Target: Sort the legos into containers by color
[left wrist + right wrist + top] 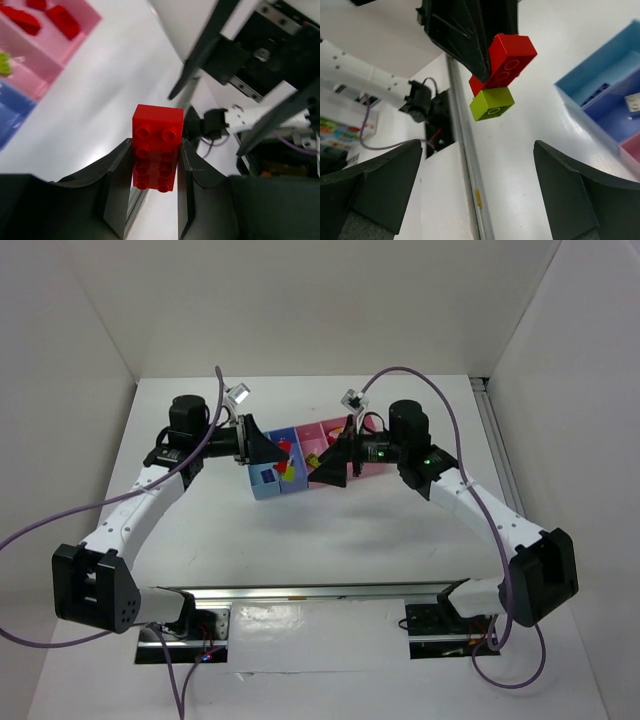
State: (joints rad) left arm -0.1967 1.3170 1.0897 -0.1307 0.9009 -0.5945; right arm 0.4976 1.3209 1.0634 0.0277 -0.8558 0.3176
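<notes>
My left gripper (156,150) is pinching a red brick (157,142) between its 2 fingers (119,172). The fingers are pressing on the brick's 2 long sides. Its studs are facing the left wrist camera, 2 across and 4 down. About half of the brick is sticking out past my fingertips.

A lime green brick (491,104) is sticking to the other face of the red brick, as the right wrist camera is showing. I cannot tell if it is also touching a finger.

My right gripper (477,170) is holding its jaws spread wide, with nothing between them. It is pointing at the 2 stuck bricks and is staying apart from them.

The 2 grippers are facing each other over the trays (300,483). These 4 joined trays are sitting near the middle of the desk (350,530), a bit toward its far edge.

In the left wrist view, some red legos (62,22) are lying in a pink tray (55,42). A small lime green piece (4,64) is lying in the next pink tray (25,80), and a blue tray (10,117) is sitting beside that one.
</notes>
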